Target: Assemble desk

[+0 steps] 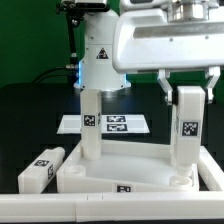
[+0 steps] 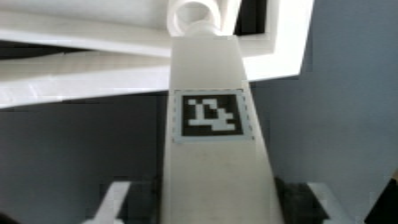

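Observation:
The white desk tabletop (image 1: 130,178) lies flat near the table's front. One tagged leg (image 1: 90,125) stands upright in its corner on the exterior view's left. A second leg (image 1: 187,130) stands upright at the corner on the exterior view's right, and my gripper (image 1: 187,93) is shut on its upper end, one finger on each side. In the wrist view this leg (image 2: 214,150) runs away between the fingers (image 2: 116,200) down to the tabletop (image 2: 107,75), and its tag faces the camera. My gripper (image 2: 217,208) clamps it at the near end.
A loose leg (image 1: 38,170) lies on the table beside the tabletop, on the exterior view's left. The marker board (image 1: 125,125) lies behind, in front of the robot base (image 1: 100,60). A white rail (image 1: 90,208) runs along the front edge.

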`<state>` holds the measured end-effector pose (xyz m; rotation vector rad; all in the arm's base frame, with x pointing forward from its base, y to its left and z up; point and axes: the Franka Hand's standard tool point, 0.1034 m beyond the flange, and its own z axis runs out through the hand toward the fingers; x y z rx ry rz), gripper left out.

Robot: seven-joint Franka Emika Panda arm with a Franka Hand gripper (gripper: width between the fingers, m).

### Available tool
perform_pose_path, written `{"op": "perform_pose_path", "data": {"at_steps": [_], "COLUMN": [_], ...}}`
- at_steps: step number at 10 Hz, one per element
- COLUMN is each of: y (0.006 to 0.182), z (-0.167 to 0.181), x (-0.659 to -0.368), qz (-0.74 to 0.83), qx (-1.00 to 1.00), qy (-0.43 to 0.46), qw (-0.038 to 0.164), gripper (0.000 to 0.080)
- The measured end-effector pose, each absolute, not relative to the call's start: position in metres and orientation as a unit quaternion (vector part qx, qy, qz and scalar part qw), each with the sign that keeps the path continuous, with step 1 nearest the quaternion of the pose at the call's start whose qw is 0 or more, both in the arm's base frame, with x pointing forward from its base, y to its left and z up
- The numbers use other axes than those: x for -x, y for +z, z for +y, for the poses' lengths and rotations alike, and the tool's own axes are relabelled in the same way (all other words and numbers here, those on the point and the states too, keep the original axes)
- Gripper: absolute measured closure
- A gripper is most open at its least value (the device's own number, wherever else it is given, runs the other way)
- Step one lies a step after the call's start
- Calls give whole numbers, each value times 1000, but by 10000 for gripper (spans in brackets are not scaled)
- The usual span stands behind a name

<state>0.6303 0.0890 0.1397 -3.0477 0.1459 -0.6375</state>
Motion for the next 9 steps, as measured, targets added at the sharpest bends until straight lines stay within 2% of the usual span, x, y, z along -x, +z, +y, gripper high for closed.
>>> {"op": "perform_pose_path", "data": {"at_steps": [3,9], "y": [134,134], "z": [89,88], "x": [-629,-634], "qz": [46,45], "qx": [979,975], "qy": [-201,-219], "qw": [10,10], "gripper": [514,514]}}
